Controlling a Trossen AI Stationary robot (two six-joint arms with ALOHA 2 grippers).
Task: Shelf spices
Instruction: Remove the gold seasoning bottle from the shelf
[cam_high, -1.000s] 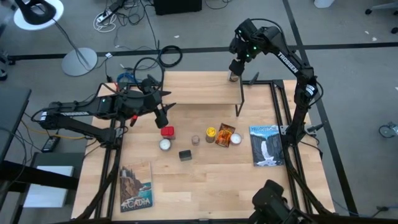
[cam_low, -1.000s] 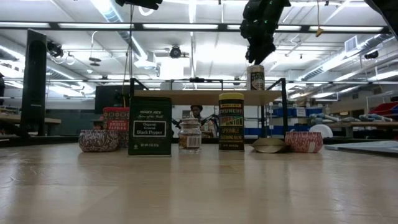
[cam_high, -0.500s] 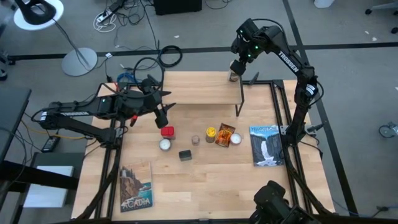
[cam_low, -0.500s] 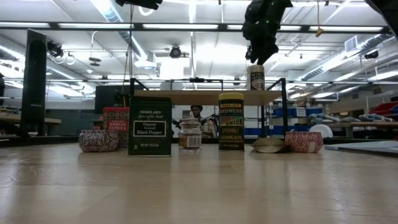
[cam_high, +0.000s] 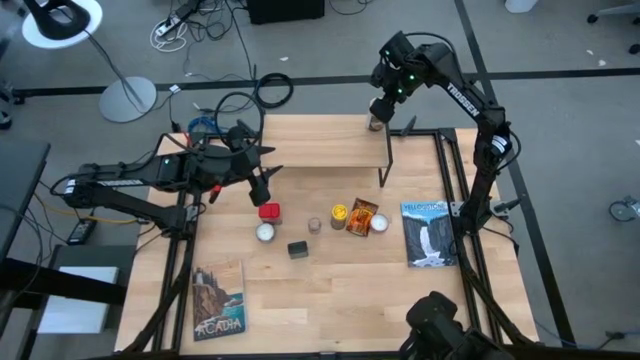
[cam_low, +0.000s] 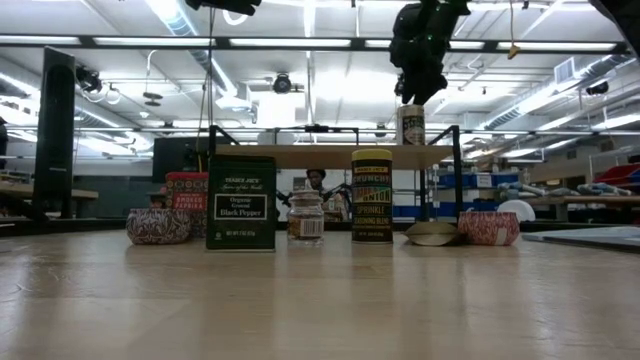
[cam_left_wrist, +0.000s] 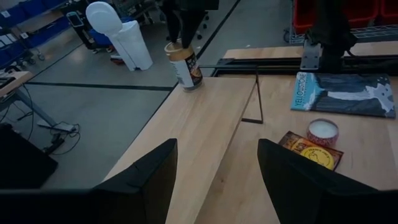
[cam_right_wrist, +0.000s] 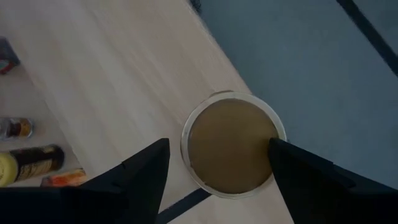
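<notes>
Behind the table the grey workshop floor is showing, and on the far right end of the shelf (cam_high: 330, 152) the tan cylindrical jar (cam_high: 376, 123) is standing upright. I am holding the right gripper (cam_high: 383, 106) directly above it, pointing down at a slant, fingers apart and not touching it. My left gripper (cam_high: 262, 187) is waiting open over the red tin (cam_high: 269, 211), so it is nearer to the spices left on the table.

Shelf (cam_high: 330, 152) top bare except tan jar (cam_high: 375, 123) at right end.
</notes>
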